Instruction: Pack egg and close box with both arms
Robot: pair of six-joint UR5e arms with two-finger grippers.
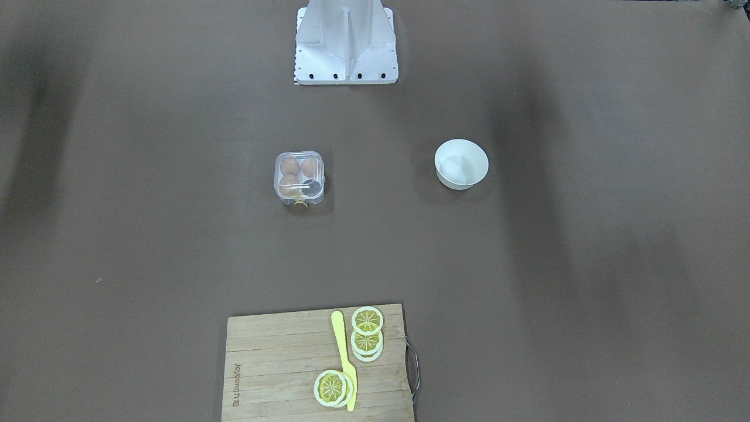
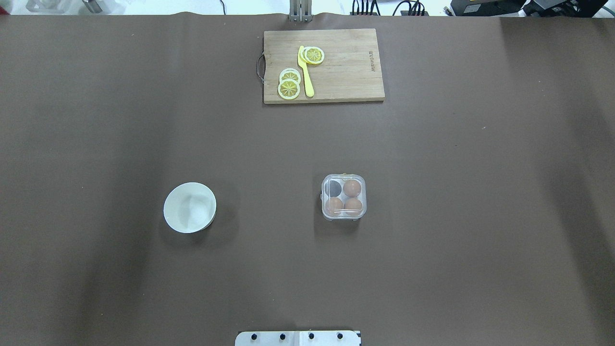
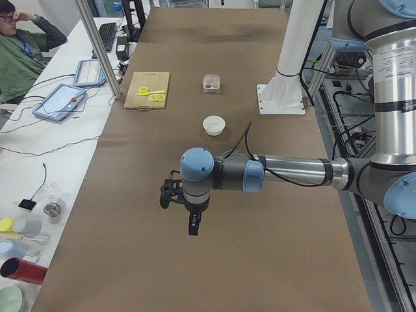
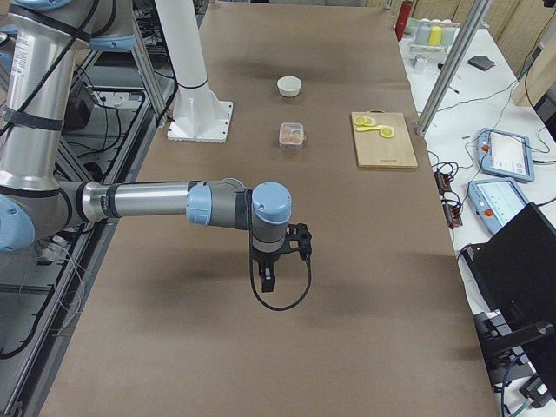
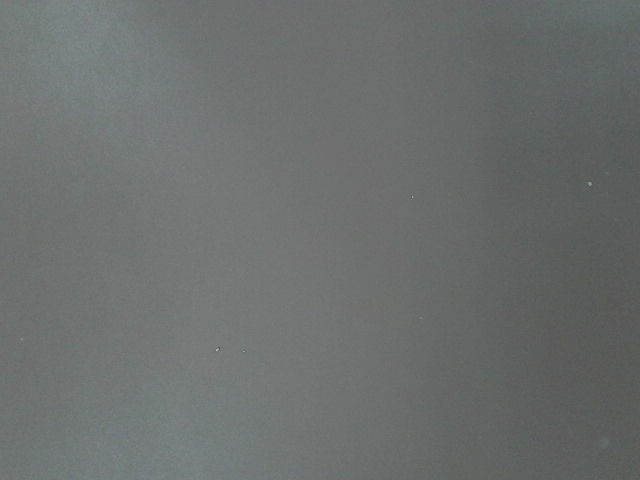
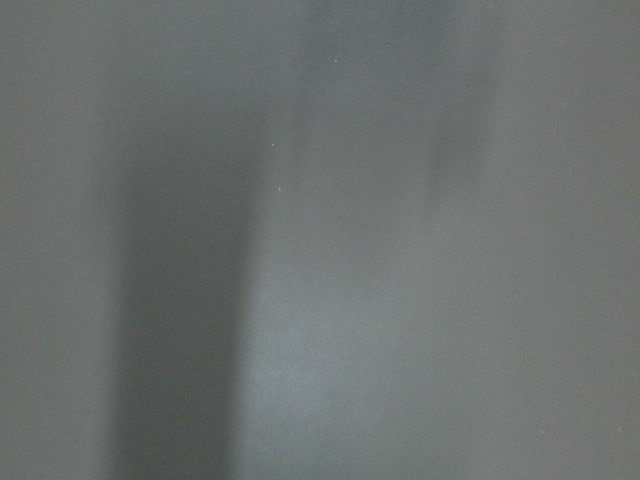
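L hand (image 3: 193,224) and R hand (image 4: 268,280) hung over opposite tabletop (image 2: 432,264) ends, pointing down; finger spread: cannot tell. Box (image 2: 344,197) sat mid-tabletop, well right of white bowl (image 2: 190,207), w/ three eggs (image 2: 352,188) in wells; far-left well dark. Cutting board (image 2: 346,72) w/ lemon slices (image 2: 289,88) lay farthest.

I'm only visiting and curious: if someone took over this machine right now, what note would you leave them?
Left pincer: hangs over the bare table, far from the box; open or shut, cannot tell.
Right pincer: likewise, at the opposite end.
Box: mid-table, with three brown eggs inside and the fourth well empty; the lid looks down.
White bowl: empty.
Done: eggs packed, lid apparently closed.
Left: confirm the lid is latched.
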